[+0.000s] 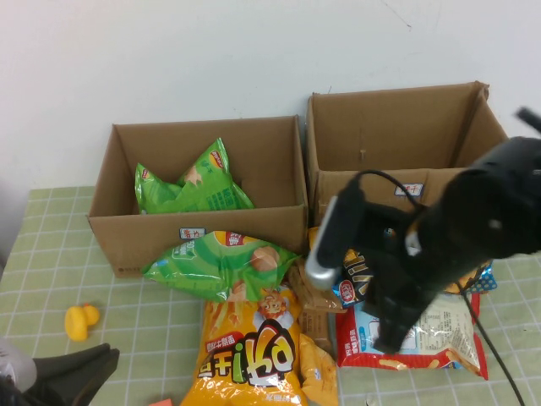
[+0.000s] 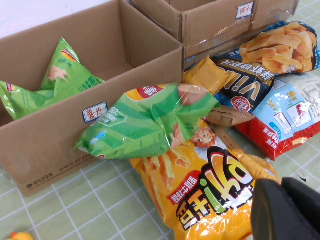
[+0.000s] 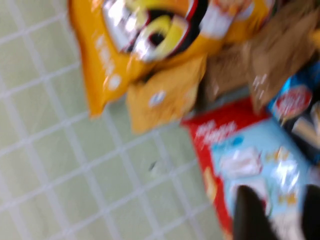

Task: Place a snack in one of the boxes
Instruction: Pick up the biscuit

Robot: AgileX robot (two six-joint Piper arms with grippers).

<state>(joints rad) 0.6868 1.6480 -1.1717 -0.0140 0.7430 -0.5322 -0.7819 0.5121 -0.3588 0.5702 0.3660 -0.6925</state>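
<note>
2 grippers: right gripper (image 1: pixel 390 338), fingers parted, above red-and-blue snack bag (image 1: pixel 439 338); left gripper (image 1: pixel 84 372) parked, shut.

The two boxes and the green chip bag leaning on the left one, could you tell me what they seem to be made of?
Left box and right box: brown corrugated cardboard, matte, folded flaps. Green chip bag: thin glossy plastic film, crinkled, with highlights. Right pincer hovers over the red-and-blue bag; left pincer sits parked near the table's front edge.

A robot test bench in a lab-like room: a tabletop (image 1: pixel 51 254) under green checked cloth against a bare white wall (image 1: pixel 169 59), two labelled cardboard boxes (image 1: pixel 199 199), scattered snack bags (image 1: pixel 249 347).
</note>
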